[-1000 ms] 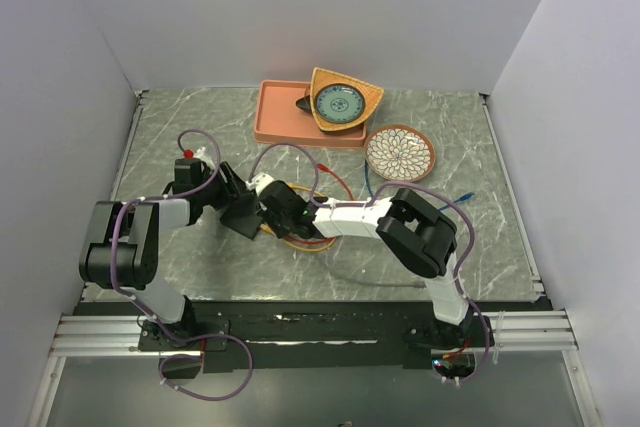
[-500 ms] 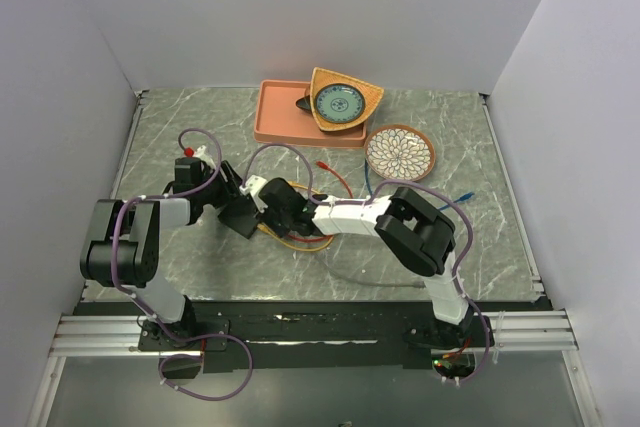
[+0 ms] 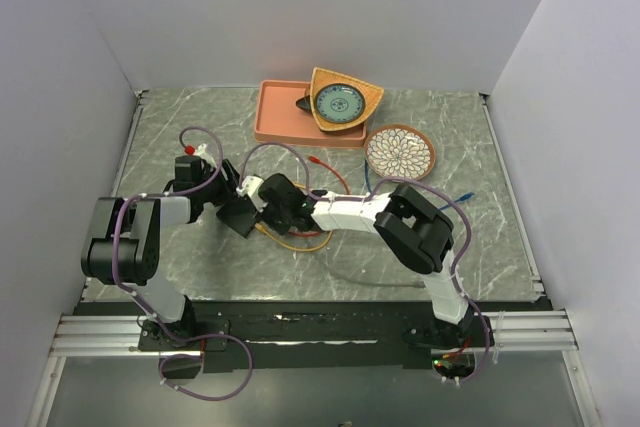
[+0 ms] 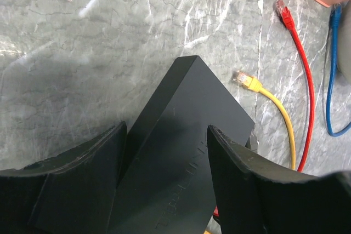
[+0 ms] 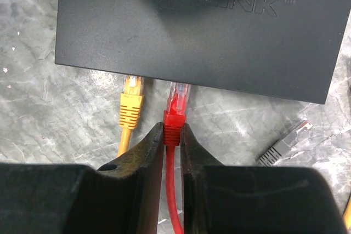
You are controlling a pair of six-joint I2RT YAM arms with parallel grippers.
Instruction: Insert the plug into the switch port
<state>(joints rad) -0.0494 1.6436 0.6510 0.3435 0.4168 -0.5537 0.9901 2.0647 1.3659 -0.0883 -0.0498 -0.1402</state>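
The switch [image 3: 240, 215] is a flat black box, and my left gripper [image 3: 224, 199] is part open over it. In the left wrist view the switch [image 4: 186, 135] fills the gap between both fingers of the left gripper [image 4: 167, 130]. My right gripper [image 5: 173, 130] is shut on the red plug [image 5: 174, 118] by its boot. The plug's clear tip reaches under the near edge of the switch [image 5: 197, 31], right beside a yellow plug [image 5: 131, 102] at that same edge. From above, the right gripper [image 3: 272, 205] sits just right of the switch.
A grey plug [image 5: 282, 143] lies loose to the right. Free yellow [image 4: 247, 80] and red [image 4: 282, 10] plug ends and a blue cable [image 4: 332, 69] lie beyond the switch. A pink tray [image 3: 280, 117], a wooden dish [image 3: 345, 99] and a patterned plate [image 3: 399, 152] stand at the back.
My right gripper has barely moved, with the red plug at the switch's edge. The left gripper and the switch have barely shifted.
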